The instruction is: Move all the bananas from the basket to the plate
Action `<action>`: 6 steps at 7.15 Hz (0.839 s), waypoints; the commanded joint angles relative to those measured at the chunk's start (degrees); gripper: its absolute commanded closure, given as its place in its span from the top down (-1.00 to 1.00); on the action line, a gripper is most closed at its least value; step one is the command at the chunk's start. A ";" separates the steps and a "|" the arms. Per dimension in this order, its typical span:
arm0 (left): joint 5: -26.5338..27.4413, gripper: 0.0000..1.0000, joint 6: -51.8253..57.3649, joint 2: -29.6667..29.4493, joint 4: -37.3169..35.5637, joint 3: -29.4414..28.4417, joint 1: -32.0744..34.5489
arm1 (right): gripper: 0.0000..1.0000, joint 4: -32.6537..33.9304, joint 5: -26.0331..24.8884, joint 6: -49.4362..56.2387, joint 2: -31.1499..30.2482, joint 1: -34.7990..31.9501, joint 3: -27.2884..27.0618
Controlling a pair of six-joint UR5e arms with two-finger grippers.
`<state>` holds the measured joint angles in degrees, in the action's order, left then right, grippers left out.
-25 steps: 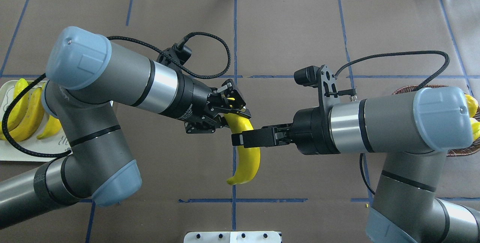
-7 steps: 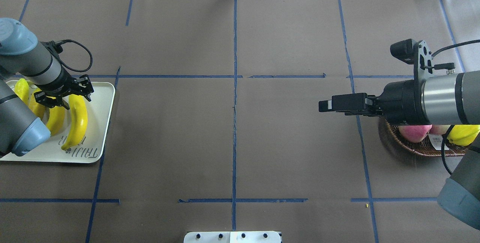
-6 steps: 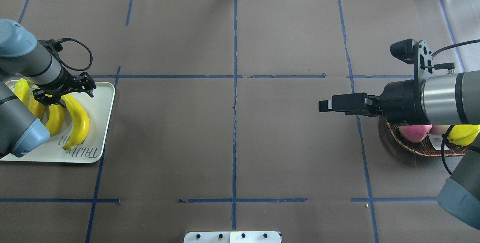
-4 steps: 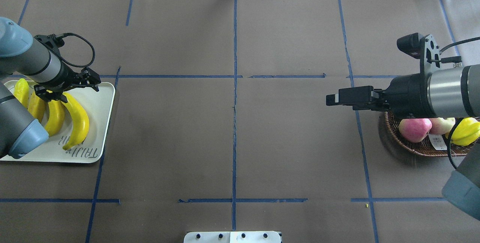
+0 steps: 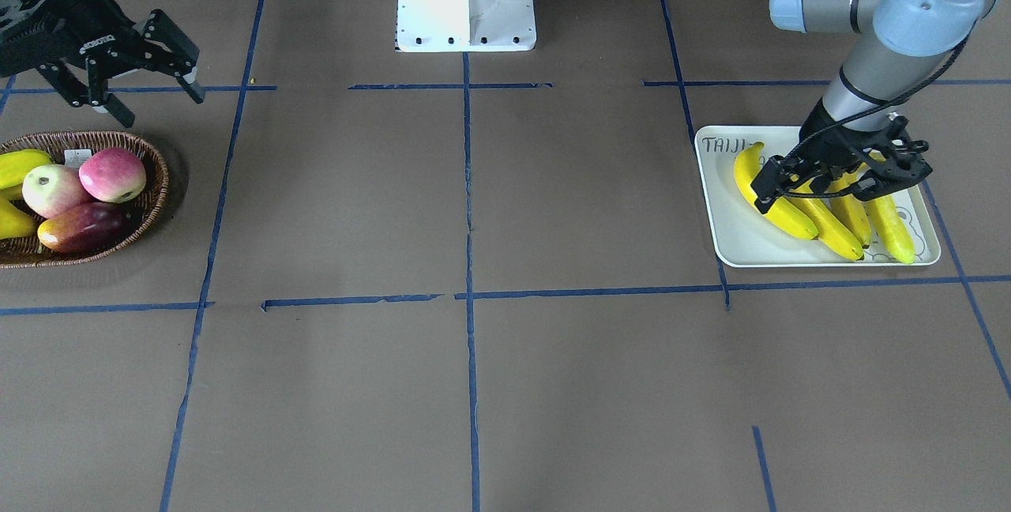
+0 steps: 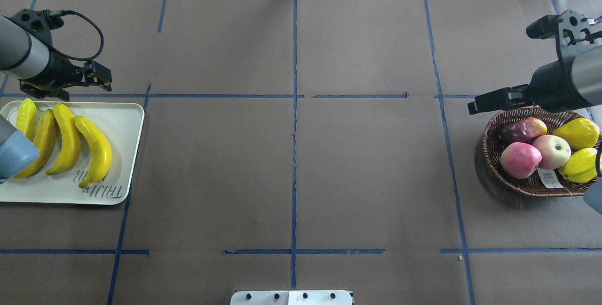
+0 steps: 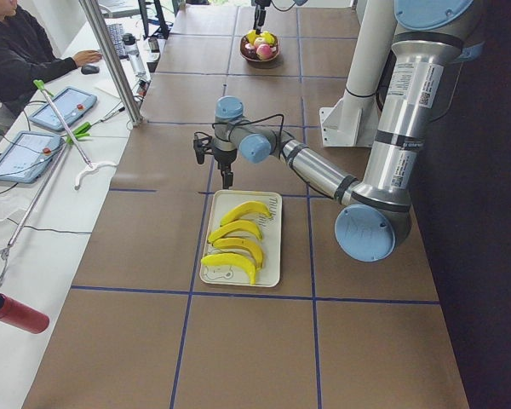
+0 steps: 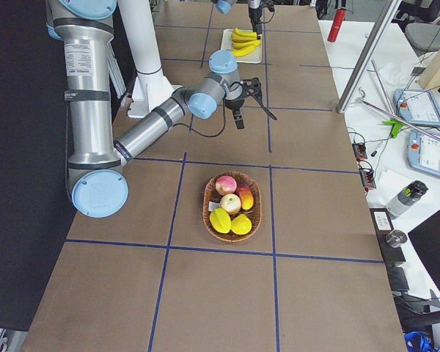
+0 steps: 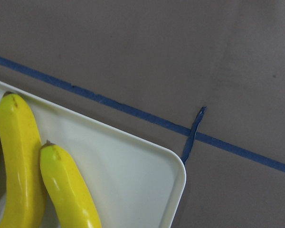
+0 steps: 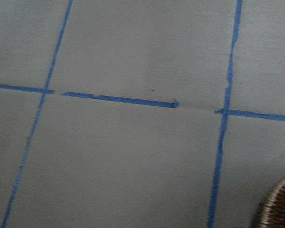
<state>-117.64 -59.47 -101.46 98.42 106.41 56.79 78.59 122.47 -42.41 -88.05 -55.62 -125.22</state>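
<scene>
The left gripper (image 5: pixel 842 185) hangs open and empty at the right, since four long yellow bananas (image 5: pixel 790 216) lie on the white tray (image 5: pixel 742 242).

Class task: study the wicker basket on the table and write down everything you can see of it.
The basket is a shallow oval of dark-brown woven wicker. It stands upright on the brown paper-covered table, at the robot's right end. Inside lie two pink-red apples, a dark red-orange oval fruit, two rounded yellow fruits and a white label. No banana shows in it. The right gripper hangs open near its rim, apart from it.
</scene>
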 commanded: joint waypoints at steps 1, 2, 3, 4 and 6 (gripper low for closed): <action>-0.40 1.00 24.45 0.12 -8.65 0.11 9.35 | 0.99 9.71 5.10 25.84 0.16 -12.25 7.13; -0.57 1.00 34.76 0.30 -13.56 -0.32 14.70 | 0.99 9.74 13.94 36.85 0.42 -21.02 15.36; -2.23 1.00 42.08 0.30 -18.48 -0.76 19.28 | 0.99 9.65 19.85 43.92 0.34 -26.50 21.88; -6.16 1.00 50.60 0.39 -21.66 -2.68 25.24 | 0.99 9.91 21.57 47.90 -0.27 -29.95 25.34; -14.69 1.00 64.50 1.61 -23.37 -11.09 34.49 | 0.99 9.21 22.03 47.16 -4.49 -32.62 25.47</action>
<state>-127.65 -3.69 -100.76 76.20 100.27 85.71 87.99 144.03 4.45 -90.67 -86.56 -100.42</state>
